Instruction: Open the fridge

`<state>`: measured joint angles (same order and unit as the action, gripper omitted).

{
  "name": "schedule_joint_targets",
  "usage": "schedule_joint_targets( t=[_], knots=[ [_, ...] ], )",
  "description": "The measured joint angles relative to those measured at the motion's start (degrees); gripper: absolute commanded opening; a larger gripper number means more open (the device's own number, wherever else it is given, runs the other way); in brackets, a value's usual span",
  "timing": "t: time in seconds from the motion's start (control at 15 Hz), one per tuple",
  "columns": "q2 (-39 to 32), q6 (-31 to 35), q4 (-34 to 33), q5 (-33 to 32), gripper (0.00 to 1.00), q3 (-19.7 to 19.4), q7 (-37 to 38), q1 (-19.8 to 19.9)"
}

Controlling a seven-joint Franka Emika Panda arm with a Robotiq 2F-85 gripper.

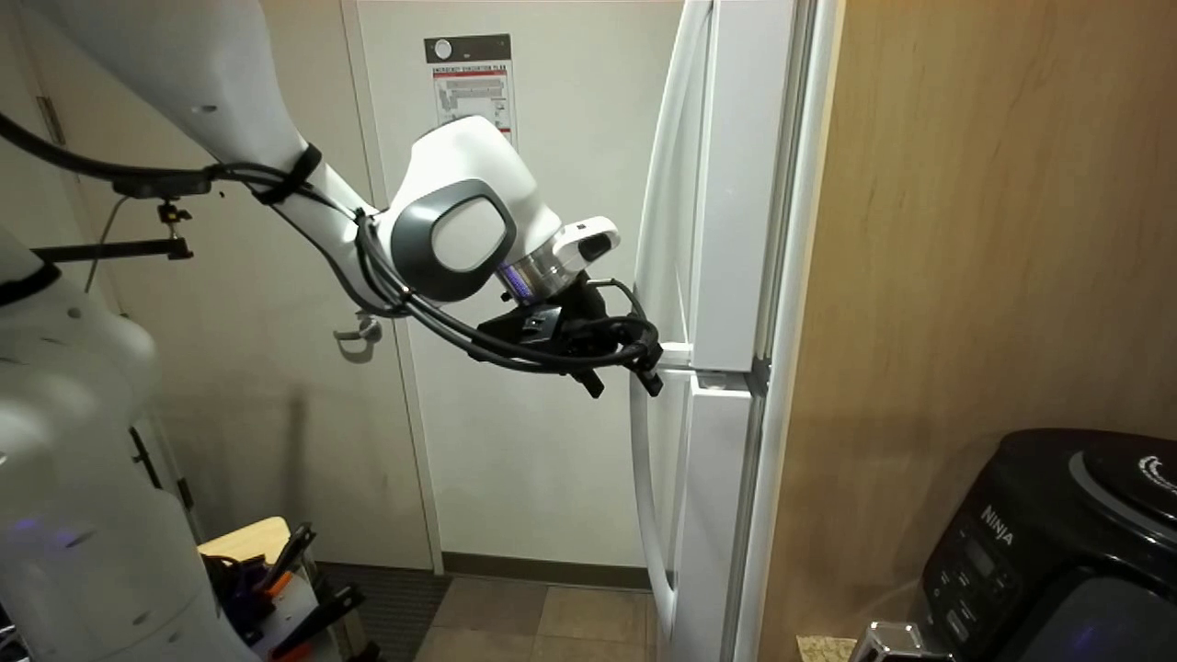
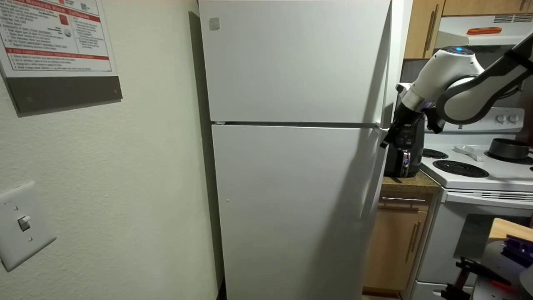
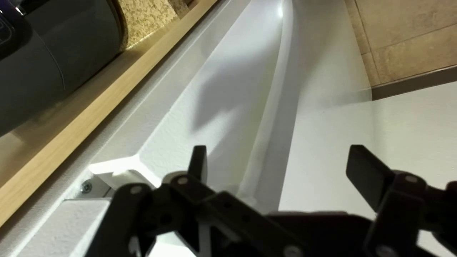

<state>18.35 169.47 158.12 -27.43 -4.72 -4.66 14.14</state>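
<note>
When checked in an exterior view, found the white fridge (image 2: 266,100) upright between the pale wall (image 2: 154,187) and the surface (image 2: 410,185), apparently shut at both upper door (image 2: 300,54) and lower door (image 2: 283,196). Observed the jaws spread wide, pointing obliquely downward near the seam (image 2: 291,123) between those doors, with the lower handle (image 3: 273,110) showing between them in the wrist view. Unable to confirm from these angles whether touching or clear of it. Noted a wood panel (image 1: 938,230) running alongside the fridge and, beyond it, a black cooker (image 1: 975,570) marked NINJA, standing on the surface near its front edge. Recorded a white stove (image 2: 508,179) adjoining the side edge of the surface, carrying a dark pan (image 2: 509,149). Also recorded, behind the arm (image 1: 469,211) in an exterior view, a room door (image 1: 230,441) with metal lever handle (image 1: 360,333).
</note>
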Motion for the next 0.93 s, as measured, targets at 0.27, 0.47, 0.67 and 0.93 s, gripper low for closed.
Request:
schedule_joint_targets(
  t=[0.27, 0.47, 0.67, 0.93],
  knots=[
    [-0.2, -1.8, 0.2, -0.4, 1.00, 0.9, 1.9, 0.8],
    [-0.7, -3.1, 0.2, -1.0, 1.00, 2.3, 4.2, 2.3],
    [-1.3, -3.0, 0.1, -1.0, 1.00, 3.2, 5.6, 3.0],
    [-1.9, -1.2, -0.2, -2.5, 1.00, 4.7, 7.1, 3.7]
  ],
)
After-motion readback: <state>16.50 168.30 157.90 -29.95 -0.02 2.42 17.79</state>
